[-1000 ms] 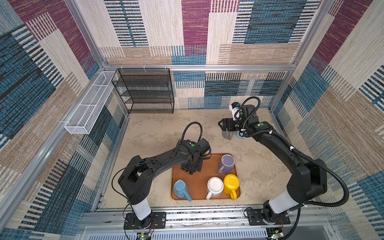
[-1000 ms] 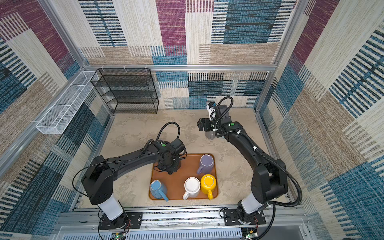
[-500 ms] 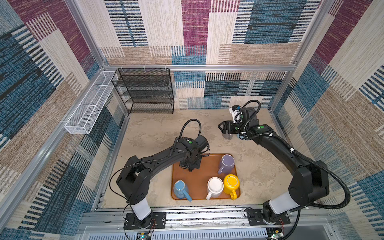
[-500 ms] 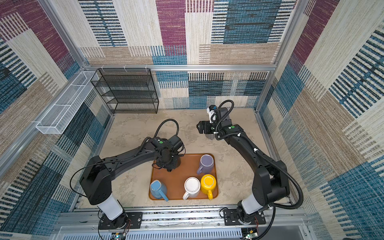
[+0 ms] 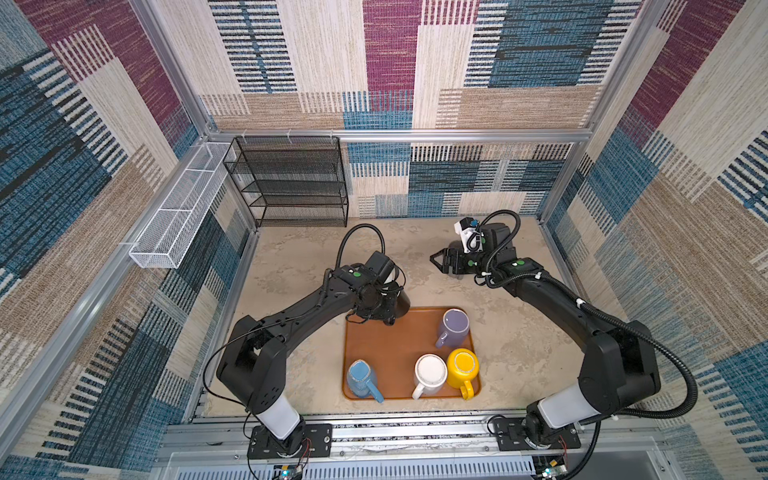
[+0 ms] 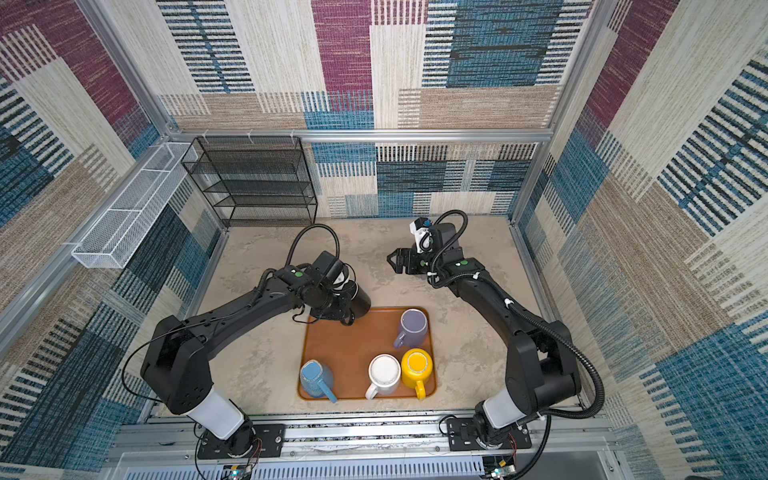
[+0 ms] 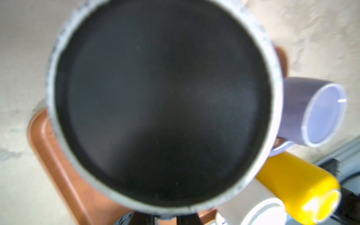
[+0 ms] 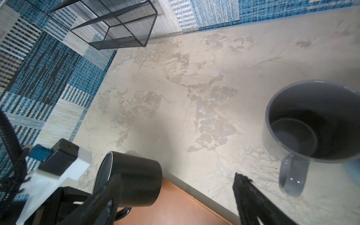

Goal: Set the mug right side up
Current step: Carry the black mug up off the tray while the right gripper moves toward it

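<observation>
A black mug (image 5: 400, 302) hangs on its side over the far left corner of the brown tray (image 5: 374, 345). My left gripper (image 5: 388, 318) is shut on its handle from above. One pale-ringed end of the black mug (image 7: 161, 97) fills the left wrist view, with the fingers at that picture's edge. In the right wrist view the black mug (image 8: 136, 183) lies level above the tray's edge, handle down. My right gripper (image 5: 436, 259) stands open over bare table, empty. An upright grey mug (image 8: 311, 120) sits on the table beside it.
On the tray stand a purple mug (image 5: 453, 328), a white mug (image 5: 430, 372), a yellow mug (image 5: 462, 365) and a blue mug (image 5: 361, 376). A black wire rack (image 5: 291, 183) stands at the back left. A white mesh basket (image 5: 178, 216) hangs on the left wall.
My left gripper has lifted the black mug off the tray and carried it to the far left corner. The right gripper has drawn a little left, away from the grey mug.
</observation>
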`<state>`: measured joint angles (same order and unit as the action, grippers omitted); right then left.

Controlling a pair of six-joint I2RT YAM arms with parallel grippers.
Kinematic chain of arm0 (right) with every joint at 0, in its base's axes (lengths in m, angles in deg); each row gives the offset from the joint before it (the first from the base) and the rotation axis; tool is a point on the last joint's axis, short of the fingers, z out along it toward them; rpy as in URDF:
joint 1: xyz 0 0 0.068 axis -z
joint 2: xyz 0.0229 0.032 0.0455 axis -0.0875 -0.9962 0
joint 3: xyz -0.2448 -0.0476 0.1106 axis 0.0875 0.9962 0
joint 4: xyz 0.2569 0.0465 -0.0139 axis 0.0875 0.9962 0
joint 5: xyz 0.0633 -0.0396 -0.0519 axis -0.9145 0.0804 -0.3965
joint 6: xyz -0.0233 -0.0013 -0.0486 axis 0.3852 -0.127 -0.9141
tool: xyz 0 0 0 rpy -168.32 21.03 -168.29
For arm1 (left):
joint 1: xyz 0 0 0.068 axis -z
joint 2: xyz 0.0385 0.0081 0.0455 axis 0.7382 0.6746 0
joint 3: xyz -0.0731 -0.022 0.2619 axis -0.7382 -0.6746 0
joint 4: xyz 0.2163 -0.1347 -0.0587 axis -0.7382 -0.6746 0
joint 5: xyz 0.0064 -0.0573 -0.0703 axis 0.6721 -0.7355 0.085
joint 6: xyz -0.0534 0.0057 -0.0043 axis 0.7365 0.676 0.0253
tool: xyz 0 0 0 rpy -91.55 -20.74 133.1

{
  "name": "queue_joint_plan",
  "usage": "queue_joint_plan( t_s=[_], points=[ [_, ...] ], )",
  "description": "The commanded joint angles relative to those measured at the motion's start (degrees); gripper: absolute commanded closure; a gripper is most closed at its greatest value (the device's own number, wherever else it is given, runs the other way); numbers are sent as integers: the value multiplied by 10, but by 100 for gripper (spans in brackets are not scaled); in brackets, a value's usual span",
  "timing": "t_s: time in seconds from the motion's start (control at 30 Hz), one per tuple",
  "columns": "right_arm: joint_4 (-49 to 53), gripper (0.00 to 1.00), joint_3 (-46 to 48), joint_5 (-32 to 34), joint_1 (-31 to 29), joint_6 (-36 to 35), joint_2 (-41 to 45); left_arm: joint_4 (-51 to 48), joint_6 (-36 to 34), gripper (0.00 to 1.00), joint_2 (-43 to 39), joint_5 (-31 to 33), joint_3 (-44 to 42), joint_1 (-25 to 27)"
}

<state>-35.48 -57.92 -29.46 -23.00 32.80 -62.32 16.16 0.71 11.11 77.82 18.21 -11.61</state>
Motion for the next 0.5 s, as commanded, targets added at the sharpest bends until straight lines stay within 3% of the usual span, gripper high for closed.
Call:
queue_joint_plan(
  t_s=[0.0,0.23,0.47],
  points=[
    [-56,10,17,-45,0,25,9,82,-31,100,-15,-48,-11,-18],
    [-80,11,45,-70,0,40,26,235,9,100,-56,-142,-89,-67],
    [-149,12,83,-148,-1,72,31,336,41,100,-73,-254,-135,-119]
  ],
)
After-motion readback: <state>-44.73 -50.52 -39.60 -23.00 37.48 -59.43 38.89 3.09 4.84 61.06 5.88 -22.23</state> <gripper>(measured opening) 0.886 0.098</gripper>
